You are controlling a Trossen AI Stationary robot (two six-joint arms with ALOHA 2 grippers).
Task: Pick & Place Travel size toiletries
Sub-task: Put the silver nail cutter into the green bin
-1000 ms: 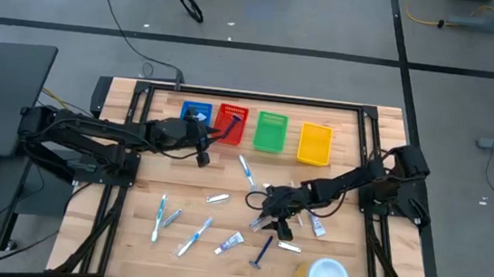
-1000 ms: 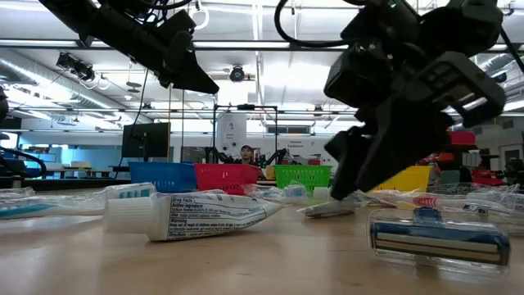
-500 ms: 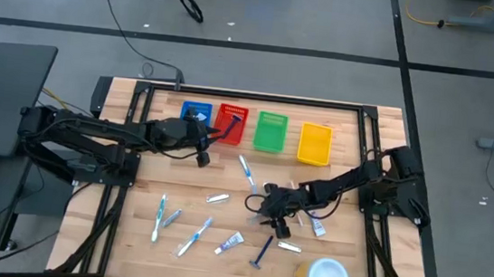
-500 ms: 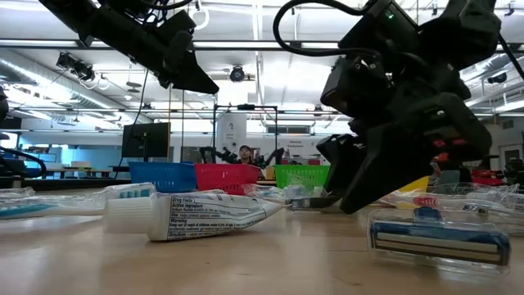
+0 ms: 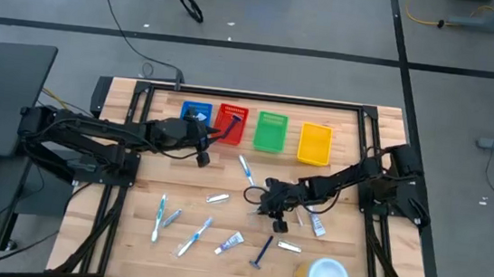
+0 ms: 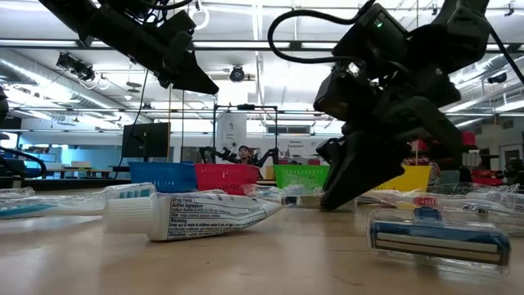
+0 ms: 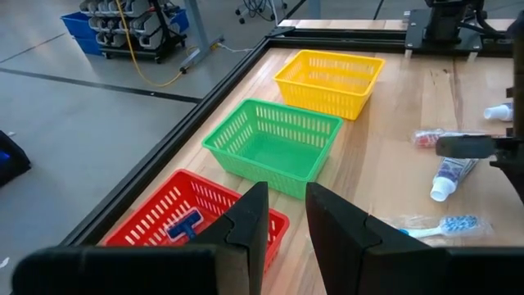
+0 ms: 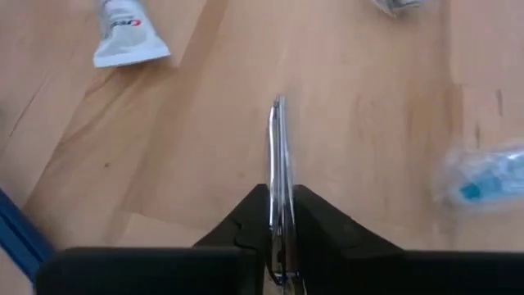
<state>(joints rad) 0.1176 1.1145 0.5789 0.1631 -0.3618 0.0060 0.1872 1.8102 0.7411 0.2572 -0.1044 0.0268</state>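
The table carries four baskets along its far edge. Left gripper hangs near the red one, fingers slightly apart. Right gripper, mid-table, has its fingers clamped on a thin silvery packet.

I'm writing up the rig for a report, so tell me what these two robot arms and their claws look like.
Both arms are dark, nearly black, built of jointed segments on black frames at the table's sides. The left claw has two flat, angular, matte black fingers. The right claw has the same black fingers, tapering to narrow tips. A black cable loops over the right arm's wrist, where a small green light glows.
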